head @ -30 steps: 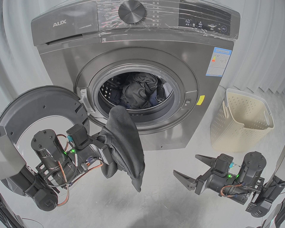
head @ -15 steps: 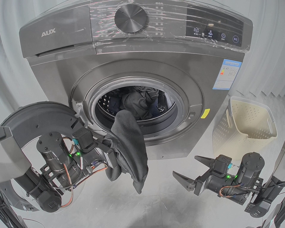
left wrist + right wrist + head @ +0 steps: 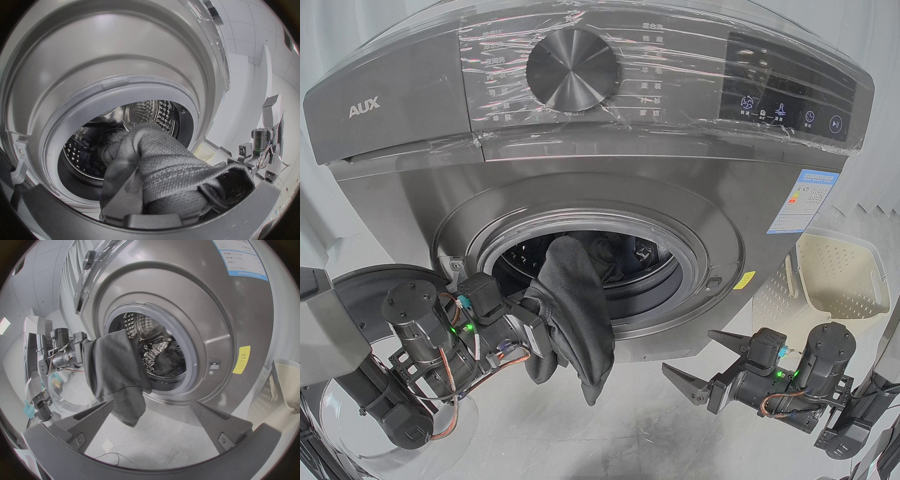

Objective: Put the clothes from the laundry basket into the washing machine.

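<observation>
I hold the dark garment (image 3: 578,306) in my left gripper (image 3: 537,320) fingers, drooping vertically. Drum mouth (image 3: 640,265) lies at one o'clock. Right gripper (image 3: 703,360) fingers wide, empty.

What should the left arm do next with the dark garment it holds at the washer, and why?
Probably carry the left gripper forward through the washing machine door opening before letting go. It is shut on the dark garment, which is in front of the opening, with its lower end hanging below the rim.
</observation>
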Tool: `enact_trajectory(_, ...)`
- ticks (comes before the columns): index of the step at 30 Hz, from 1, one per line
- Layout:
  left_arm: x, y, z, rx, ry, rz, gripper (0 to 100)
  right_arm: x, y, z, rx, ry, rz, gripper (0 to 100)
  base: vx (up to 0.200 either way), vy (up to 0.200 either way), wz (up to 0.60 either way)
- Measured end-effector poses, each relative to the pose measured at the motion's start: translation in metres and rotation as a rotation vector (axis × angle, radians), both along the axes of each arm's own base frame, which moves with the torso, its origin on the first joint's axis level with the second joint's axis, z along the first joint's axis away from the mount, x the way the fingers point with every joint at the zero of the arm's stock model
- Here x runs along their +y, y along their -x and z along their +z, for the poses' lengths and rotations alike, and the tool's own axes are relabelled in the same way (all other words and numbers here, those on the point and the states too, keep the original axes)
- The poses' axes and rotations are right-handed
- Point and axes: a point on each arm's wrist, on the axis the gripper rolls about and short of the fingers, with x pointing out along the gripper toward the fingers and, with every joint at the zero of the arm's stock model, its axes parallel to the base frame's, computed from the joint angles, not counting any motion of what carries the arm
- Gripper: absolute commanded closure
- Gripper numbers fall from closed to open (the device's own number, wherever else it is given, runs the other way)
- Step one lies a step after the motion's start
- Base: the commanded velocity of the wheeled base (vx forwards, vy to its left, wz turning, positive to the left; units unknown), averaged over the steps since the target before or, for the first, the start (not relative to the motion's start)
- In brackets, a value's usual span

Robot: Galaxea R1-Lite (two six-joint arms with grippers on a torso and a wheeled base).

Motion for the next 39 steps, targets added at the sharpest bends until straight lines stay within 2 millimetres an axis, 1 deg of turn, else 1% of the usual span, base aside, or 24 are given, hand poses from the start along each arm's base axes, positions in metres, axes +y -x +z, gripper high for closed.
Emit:
enact_trajectory(14,-0.009,0.006,-0.005,0.019,-0.010,-0.035,100,0.000,0.001,0.000,0.002,0.002,0.001,0,0.000,0.000,0.00)
enact_trajectory(18,-0.019,0.009,-0.009,0.025,-0.019,-0.064,100,0.001,0.001,0.000,0.001,0.002,0.002,0,0.000,0.000,0.00)
enact_trajectory(21,-0.025,0.006,-0.012,0.023,-0.026,-0.072,100,0.003,0.002,0.000,-0.001,0.000,0.007,0,0.000,0.000,0.00)
enact_trajectory(28,-0.046,-0.018,-0.018,-0.004,-0.009,-0.060,100,0.004,0.004,0.001,-0.004,-0.003,0.015,0,0.000,0.000,0.00)
enact_trajectory(33,-0.065,-0.045,-0.021,-0.043,0.022,-0.044,100,0.004,0.005,0.002,-0.007,-0.006,0.017,0,0.000,0.000,0.00)
enact_trajectory(39,-0.077,-0.079,-0.034,-0.059,0.035,-0.004,100,0.004,0.006,0.003,-0.007,-0.007,0.019,0,0.000,0.000,0.00)
